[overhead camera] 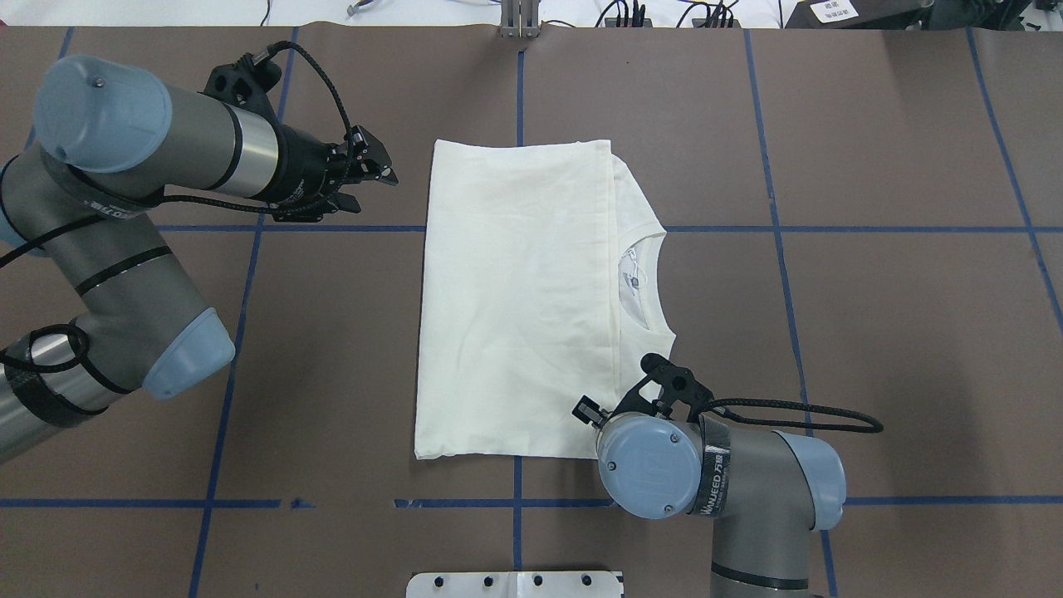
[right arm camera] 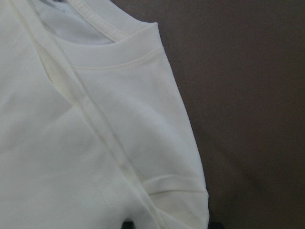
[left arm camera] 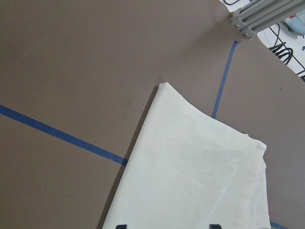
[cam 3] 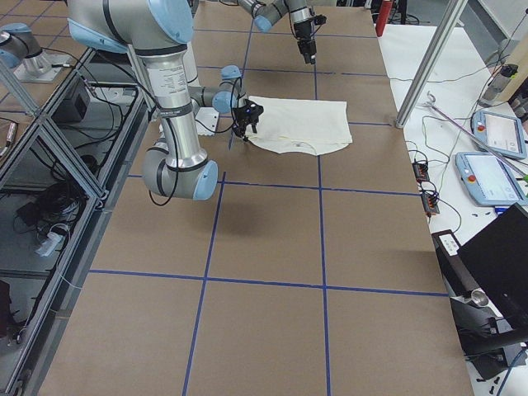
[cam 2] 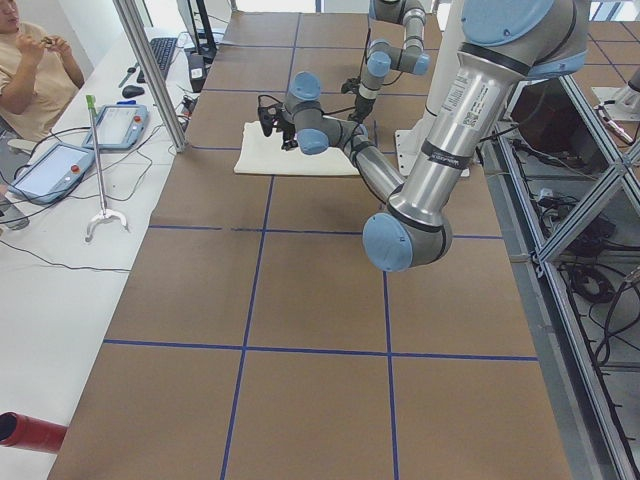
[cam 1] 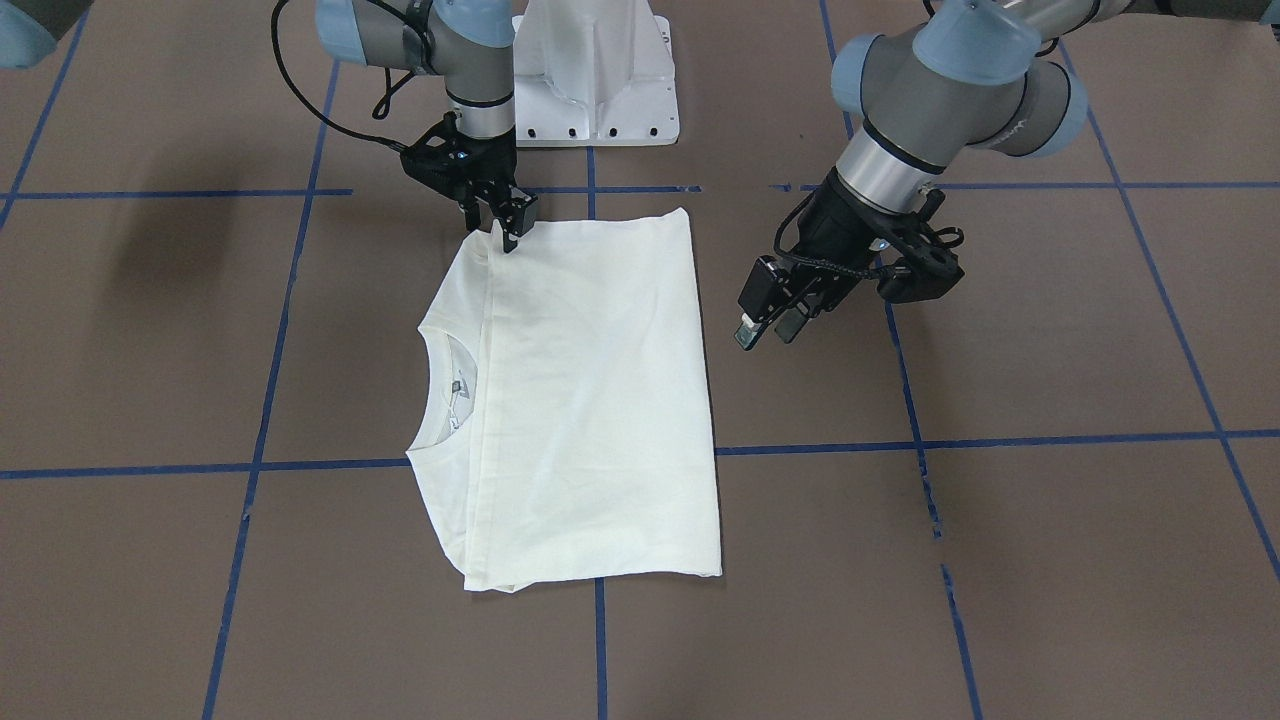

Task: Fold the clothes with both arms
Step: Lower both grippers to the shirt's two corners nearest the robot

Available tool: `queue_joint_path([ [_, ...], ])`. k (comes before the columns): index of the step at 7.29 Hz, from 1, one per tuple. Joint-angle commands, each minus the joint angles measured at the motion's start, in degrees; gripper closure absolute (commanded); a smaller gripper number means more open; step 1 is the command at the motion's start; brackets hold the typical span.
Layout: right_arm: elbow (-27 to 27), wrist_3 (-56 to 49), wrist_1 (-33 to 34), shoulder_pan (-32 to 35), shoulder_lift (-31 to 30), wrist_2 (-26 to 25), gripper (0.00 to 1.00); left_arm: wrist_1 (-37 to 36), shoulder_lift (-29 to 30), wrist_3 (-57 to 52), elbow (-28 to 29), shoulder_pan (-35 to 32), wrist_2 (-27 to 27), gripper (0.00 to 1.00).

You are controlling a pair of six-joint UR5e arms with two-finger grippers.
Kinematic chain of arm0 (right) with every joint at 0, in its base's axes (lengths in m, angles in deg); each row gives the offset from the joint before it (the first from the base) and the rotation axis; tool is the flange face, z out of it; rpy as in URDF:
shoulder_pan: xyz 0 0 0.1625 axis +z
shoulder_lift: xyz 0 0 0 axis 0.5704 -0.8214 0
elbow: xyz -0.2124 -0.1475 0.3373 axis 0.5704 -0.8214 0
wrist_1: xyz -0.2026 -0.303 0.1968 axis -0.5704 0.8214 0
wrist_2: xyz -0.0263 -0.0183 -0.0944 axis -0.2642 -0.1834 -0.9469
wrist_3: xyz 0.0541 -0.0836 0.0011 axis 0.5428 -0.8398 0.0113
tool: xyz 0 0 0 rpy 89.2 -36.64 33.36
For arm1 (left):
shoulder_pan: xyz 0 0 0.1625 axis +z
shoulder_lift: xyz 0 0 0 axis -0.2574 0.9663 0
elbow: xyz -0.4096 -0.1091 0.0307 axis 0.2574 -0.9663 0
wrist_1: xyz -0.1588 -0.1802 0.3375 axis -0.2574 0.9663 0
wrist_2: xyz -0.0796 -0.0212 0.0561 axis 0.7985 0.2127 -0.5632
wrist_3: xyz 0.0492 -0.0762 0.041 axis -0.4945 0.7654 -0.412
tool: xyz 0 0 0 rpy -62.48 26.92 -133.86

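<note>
The clothes are one cream-white shirt [cam 1: 590, 400] [overhead camera: 515, 307], lying folded into a flat rectangle with its plain side up. Its ribbed neck [overhead camera: 652, 282] opens toward the robot's right. My right gripper [cam 1: 497, 222] is open and points down over the shirt's corner nearest the robot. In the right wrist view, the folded shoulder [right arm camera: 157, 143] lies between the spread fingertips. My left gripper [cam 1: 768, 330] [overhead camera: 374, 187] is open and holds nothing. It hovers tilted above bare table, a short way off the shirt's opposite long edge. The left wrist view shows the far shirt corner [left arm camera: 164, 88].
The white pedestal base [cam 1: 595, 70] stands behind the shirt. Blue tape lines [cam 1: 1000, 440] grid the brown table. On the side bench beyond the frame posts lie teach pendants [cam 2: 55, 170] and cables, and a person [cam 2: 30, 70] sits there.
</note>
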Motion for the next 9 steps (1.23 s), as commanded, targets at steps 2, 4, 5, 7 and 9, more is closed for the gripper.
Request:
queue_joint_path([
  [2, 0.1, -0.6, -0.2, -0.1, 0.7, 0.1, 1.0, 0.0, -0.1, 0.0, 0.1, 0.0, -0.1, 0.35],
  [4, 0.7, -0.6, -0.4, 0.1, 0.8, 0.4, 1.0, 0.0, -0.1, 0.0, 0.3, 0.1, -0.2, 0.35],
  [5, 2.9, -0.7, -0.4, 0.5, 0.2, 1.1, 1.0, 0.0, -0.7, 0.5, -0.3, 0.5, -0.2, 0.34],
  [7, 6.5, -0.9, -0.3, 0.8, -1.0, 1.9, 1.0, 0.0, -2.2, 8.2, -2.7, 7.0, -3.8, 0.34],
  [9, 6.5, -3.4, -0.4, 0.9, -1.6, 1.9, 1.0, -2.7, -7.6, 14.1, -7.6, 17.8, -11.5, 0.34],
])
